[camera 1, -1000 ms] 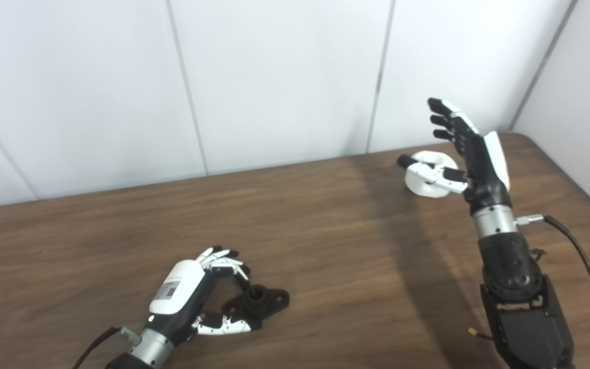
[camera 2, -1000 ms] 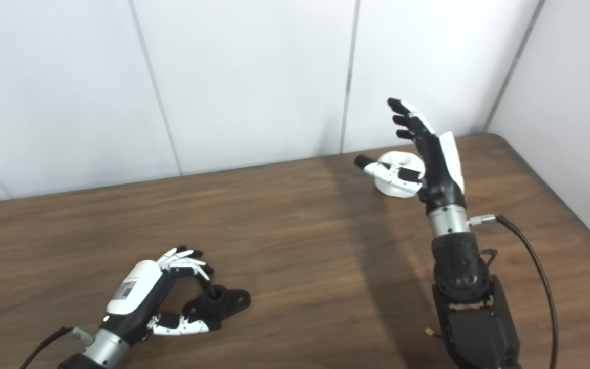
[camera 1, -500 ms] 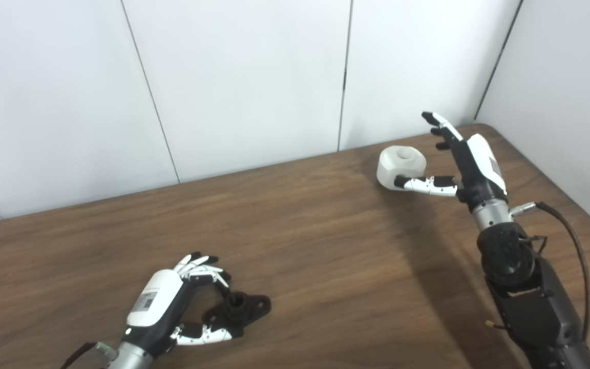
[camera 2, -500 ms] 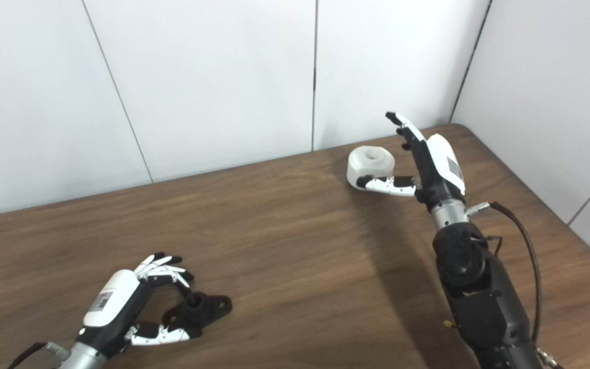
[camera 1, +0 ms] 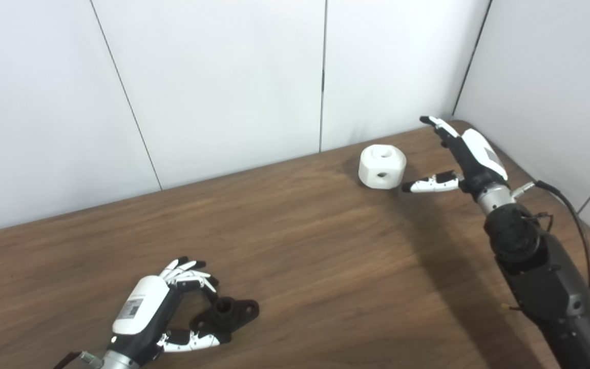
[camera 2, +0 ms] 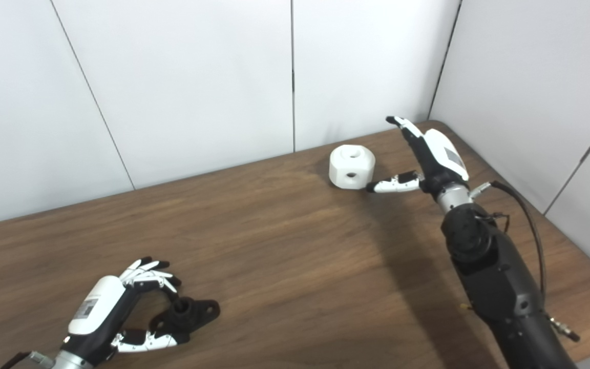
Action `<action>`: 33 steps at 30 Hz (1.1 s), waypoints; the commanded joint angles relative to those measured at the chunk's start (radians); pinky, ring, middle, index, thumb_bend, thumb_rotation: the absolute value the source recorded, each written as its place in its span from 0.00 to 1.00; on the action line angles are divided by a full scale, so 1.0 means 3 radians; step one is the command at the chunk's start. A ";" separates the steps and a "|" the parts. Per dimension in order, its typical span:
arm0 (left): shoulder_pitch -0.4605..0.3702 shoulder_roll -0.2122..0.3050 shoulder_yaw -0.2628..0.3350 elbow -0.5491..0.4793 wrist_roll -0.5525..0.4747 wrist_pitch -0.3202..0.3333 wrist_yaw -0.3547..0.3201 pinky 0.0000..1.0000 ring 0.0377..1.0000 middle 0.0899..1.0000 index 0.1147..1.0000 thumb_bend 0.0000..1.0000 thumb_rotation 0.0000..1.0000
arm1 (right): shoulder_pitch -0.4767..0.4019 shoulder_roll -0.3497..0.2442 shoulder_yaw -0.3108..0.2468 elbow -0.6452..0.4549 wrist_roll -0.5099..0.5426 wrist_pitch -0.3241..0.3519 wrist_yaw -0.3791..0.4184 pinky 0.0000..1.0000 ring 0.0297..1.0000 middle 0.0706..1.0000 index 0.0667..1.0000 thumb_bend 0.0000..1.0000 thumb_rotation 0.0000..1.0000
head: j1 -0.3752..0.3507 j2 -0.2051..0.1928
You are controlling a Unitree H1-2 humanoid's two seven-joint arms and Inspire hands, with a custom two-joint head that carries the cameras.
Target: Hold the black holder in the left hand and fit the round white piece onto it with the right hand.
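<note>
Surface: brown wood-grain table standing against white panelled walls.
White piece: round, faceted, matte, hole on top and side, sitting at far right.
Black holder: flanged, lying near front left.
Right hand: spreading wide, holding nothing, thumb tip just beside the piece.
Left hand: curling loosely around the holder; firm grasp unclear.

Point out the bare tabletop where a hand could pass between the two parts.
The wide middle of the table, between the black holder and the round white piece, is bare. It is tight at the left hand around the holder, and where the right hand flanks the white piece.
</note>
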 commanded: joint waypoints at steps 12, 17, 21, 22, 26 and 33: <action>0.0159 -0.0026 -0.0014 0.0178 0.0040 -0.0132 0.0097 0.96 0.87 0.68 0.42 0.52 0.06 | -0.0462 -0.0306 0.0180 0.0505 -0.0033 -0.0186 -0.0054 0.83 0.91 0.95 0.87 0.87 0.25 | 0.0058 -0.0030; 0.0186 -0.0043 -0.0014 0.0138 0.0057 -0.0114 0.0084 0.96 0.88 0.68 0.42 0.52 0.06 | -0.0630 -0.0325 0.0283 0.0772 -0.0057 -0.0279 -0.0103 0.81 0.90 0.94 0.85 0.87 0.27 | 0.0101 -0.0065; 0.0210 -0.0061 -0.0008 0.0117 0.0075 -0.0103 0.0096 0.96 0.88 0.68 0.42 0.52 0.06 | -0.0754 -0.0308 0.0330 0.0918 -0.0030 -0.0270 -0.0098 0.82 0.90 0.94 0.84 0.88 0.27 | 0.0128 -0.0089; 0.0217 -0.0066 -0.0006 0.0112 0.0083 -0.0105 0.0104 0.96 0.88 0.68 0.42 0.52 0.06 | -0.0783 -0.0302 0.0341 0.0934 -0.0028 -0.0235 -0.0084 0.83 0.91 0.94 0.84 0.88 0.28 | 0.0135 -0.0098; 0.0249 -0.0084 -0.0002 0.0069 0.0110 -0.0086 0.0099 0.96 0.88 0.68 0.42 0.52 0.06 | -0.0880 -0.0291 0.0385 0.1013 -0.0029 -0.0142 -0.0052 0.84 0.91 0.94 0.84 0.88 0.29 | 0.0161 -0.0121; 0.0304 -0.0116 0.0019 0.0025 0.0149 -0.0094 0.0114 0.95 0.87 0.68 0.41 0.52 0.06 | -0.1009 -0.0241 0.0431 0.1169 0.0050 -0.0149 -0.0017 0.85 0.92 0.94 0.83 0.90 0.29 | 0.0198 -0.0156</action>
